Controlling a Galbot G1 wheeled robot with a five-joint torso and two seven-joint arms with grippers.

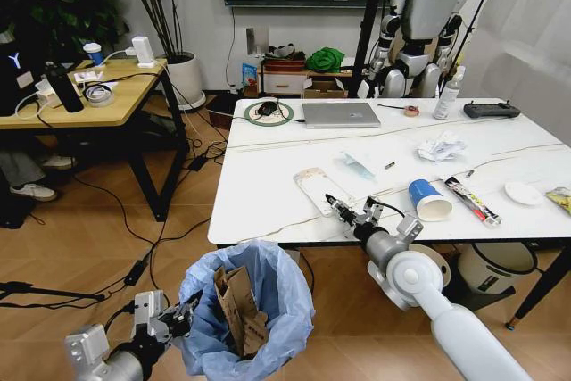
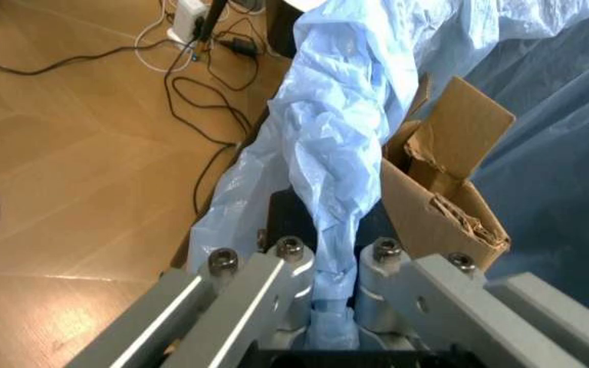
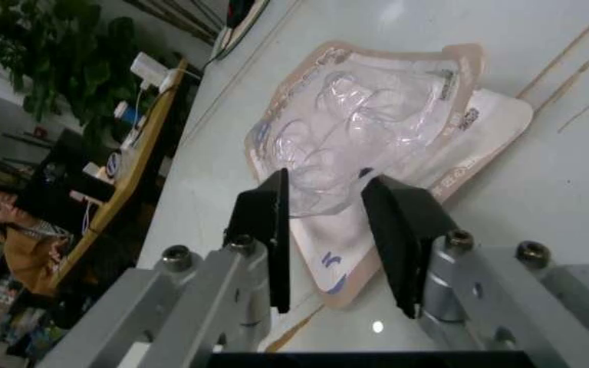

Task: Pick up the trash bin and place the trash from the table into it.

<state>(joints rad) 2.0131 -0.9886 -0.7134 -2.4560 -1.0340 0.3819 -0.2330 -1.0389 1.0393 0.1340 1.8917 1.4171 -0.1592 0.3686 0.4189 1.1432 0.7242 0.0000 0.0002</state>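
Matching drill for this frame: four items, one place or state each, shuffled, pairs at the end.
Items
1. left gripper
2. right gripper
3. torn brown cardboard box
4. blue paper cup

Places or states
A. lying on its side on the table
B. inside the trash bin
C. shut on the bin's blue liner at the rim
D. open around an edge of the flat clear package

Pairs: 1-C, 2-D, 3-B, 4-A
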